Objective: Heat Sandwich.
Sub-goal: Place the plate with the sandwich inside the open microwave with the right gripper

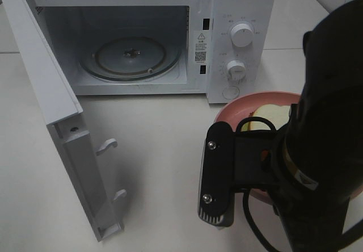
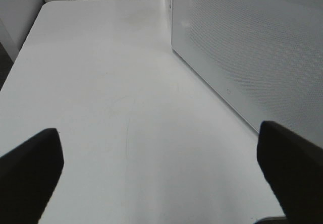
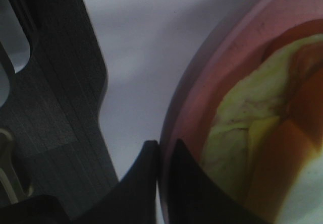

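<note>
The sandwich [image 1: 266, 117] lies on a round pink plate [image 1: 235, 109] on the table, in front of the microwave's dial panel. Most of it is covered by my black right arm [image 1: 323, 121]. In the right wrist view my right gripper [image 3: 160, 156] has its fingers pressed together with the plate's rim [image 3: 202, 82] between them, one finger outside the plate and one inside. The sandwich [image 3: 252, 133] shows pale yellow and reddish filling just past the tips. My left gripper [image 2: 161, 173] stands wide open over bare table, holding nothing.
The white microwave [image 1: 241, 13] stands at the back with its door [image 1: 57, 116] swung fully open to the left. Its glass turntable [image 1: 130, 56] has nothing on it. In the left wrist view the door's dotted panel [image 2: 252, 47] is close beside the left gripper.
</note>
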`<state>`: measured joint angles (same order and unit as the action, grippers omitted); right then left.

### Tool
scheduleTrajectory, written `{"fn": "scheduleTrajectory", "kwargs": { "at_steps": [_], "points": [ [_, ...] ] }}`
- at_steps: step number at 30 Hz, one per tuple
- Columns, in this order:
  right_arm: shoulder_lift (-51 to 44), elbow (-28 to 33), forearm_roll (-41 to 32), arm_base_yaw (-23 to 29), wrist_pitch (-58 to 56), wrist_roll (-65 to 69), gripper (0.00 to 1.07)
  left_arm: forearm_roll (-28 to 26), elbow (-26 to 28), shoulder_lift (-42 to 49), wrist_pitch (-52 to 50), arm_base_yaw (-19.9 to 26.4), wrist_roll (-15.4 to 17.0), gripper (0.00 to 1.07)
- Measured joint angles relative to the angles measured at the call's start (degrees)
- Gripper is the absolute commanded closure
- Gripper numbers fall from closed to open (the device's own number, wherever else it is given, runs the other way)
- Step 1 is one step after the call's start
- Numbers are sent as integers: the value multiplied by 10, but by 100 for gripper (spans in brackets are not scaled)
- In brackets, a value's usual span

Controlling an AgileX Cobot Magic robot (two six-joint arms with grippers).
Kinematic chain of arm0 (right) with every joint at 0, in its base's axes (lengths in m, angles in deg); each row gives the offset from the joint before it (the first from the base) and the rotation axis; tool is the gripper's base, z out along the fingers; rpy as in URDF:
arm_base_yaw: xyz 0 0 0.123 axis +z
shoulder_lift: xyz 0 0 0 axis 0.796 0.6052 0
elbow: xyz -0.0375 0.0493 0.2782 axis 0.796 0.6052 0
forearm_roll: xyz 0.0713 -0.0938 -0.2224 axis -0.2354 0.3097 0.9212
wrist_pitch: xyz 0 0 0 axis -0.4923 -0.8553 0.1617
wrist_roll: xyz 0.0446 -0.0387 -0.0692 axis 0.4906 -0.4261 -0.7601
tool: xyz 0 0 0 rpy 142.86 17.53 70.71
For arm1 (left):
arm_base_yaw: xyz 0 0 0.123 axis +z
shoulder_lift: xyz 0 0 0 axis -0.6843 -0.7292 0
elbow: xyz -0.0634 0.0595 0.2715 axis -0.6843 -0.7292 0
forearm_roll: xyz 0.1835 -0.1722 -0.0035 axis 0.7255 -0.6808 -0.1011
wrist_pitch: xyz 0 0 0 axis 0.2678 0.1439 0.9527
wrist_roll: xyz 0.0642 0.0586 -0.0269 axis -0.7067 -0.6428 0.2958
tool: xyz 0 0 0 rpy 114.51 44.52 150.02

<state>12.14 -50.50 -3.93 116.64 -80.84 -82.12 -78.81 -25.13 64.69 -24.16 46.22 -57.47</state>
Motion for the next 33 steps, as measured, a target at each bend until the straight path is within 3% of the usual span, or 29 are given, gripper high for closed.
{"fn": "scheduleTrajectory", "kwargs": {
  "at_steps": [13,25,33],
  "points": [
    [0,0,2,0,32,-206,104,0,0,0,0,0,0,5],
    [0,2,-11,-1,101,-297,106,0,0,0,0,0,0,5],
    [0,2,-28,-45,142,-385,107,0,0,0,0,0,0,5]
  ]
}}
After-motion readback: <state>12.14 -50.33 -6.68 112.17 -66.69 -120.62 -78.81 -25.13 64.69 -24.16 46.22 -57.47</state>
